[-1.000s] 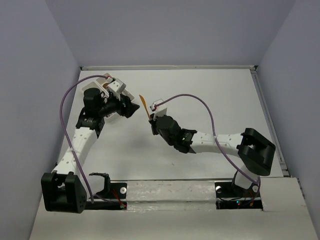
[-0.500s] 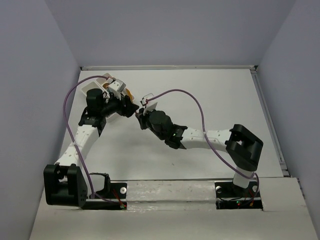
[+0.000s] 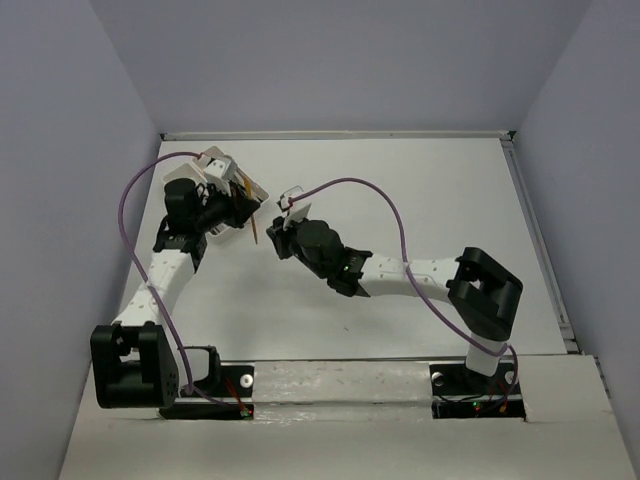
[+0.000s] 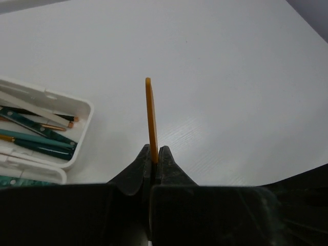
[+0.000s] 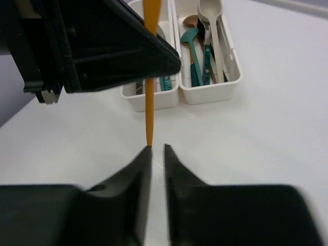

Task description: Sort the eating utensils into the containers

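Observation:
An orange knife [image 4: 150, 118] stands edge-on in my left gripper [image 4: 154, 151], which is shut on it. In the top view that knife [image 3: 255, 222] hangs between the two wrists, above the table. My right gripper [image 5: 158, 148] is open by a narrow gap. The knife's lower tip [image 5: 149, 138] sits just at its left fingertip and is not pinched. The containers, two joined white trays [image 5: 154, 101], lie beyond. They hold teal knives [image 5: 190, 46] and a cream spoon [image 5: 210, 13]. The left wrist view shows one tray's corner [image 4: 77, 151] with teal knives [image 4: 38, 138] in it.
My left gripper's black body [image 5: 102, 46] fills the upper left of the right wrist view, close to my right fingers. The right arm [image 3: 400, 275] reaches across the table's middle. A raised white wall [image 3: 340, 133] runs along the table's far edge.
My right gripper carried the orange knife left to the left gripper. The left jaws closed on it, and the right jaws opened and let go.

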`<state>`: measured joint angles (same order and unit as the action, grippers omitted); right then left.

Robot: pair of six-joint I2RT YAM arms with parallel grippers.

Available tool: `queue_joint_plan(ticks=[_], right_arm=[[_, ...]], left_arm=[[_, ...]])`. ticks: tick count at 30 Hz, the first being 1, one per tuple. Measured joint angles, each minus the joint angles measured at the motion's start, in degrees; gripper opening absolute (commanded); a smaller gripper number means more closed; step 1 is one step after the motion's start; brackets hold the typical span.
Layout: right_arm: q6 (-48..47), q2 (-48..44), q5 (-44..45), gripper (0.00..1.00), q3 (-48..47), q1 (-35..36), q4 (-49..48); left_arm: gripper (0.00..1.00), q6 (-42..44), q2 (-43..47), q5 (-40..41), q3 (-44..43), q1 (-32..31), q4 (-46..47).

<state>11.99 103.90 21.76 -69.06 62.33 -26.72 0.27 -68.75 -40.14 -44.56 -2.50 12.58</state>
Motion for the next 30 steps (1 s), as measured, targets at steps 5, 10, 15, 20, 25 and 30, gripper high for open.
queue_joint_plan(ticks=[5, 10, 15, 20, 25, 30], right_arm=[[1.38, -0.9, -2.1, 0.68, 1.05, 0.0, 2.21], [2.89, -8.48, -1.84, 0.68, 9.22, 0.0, 5.97], [6.43, -15.96, 1.51, 0.68, 16.74, 0.0, 9.62], [9.29, -22.51, 4.7, 0.69, 23.23, 0.0, 13.31], [11.02, -26.71, 7.48, 0.69, 25.35, 0.0, 17.35], [12.48, -32.61, 10.14, 0.73, 27.06, 0.0, 21.99]], left_arm=[[0.0, -1.97, -2.78, -0.2, -0.5, 11.5, 2.16], [0.0, -7.56, -13.33, 2.21, -5.55, 20.33, 7.15], [0.02, -14.51, -24.79, 4.44, -12.92, 20.85, 11.85], [0.19, -20.48, -32.2, 5.07, -14.99, 20.85, 16.02], [0.58, -22.29, -36.57, 7.74, -14.75, 20.83, 16.35], [0.87, -22.71, -35.56, 10.86, -12.46, 20.85, 16.94]])
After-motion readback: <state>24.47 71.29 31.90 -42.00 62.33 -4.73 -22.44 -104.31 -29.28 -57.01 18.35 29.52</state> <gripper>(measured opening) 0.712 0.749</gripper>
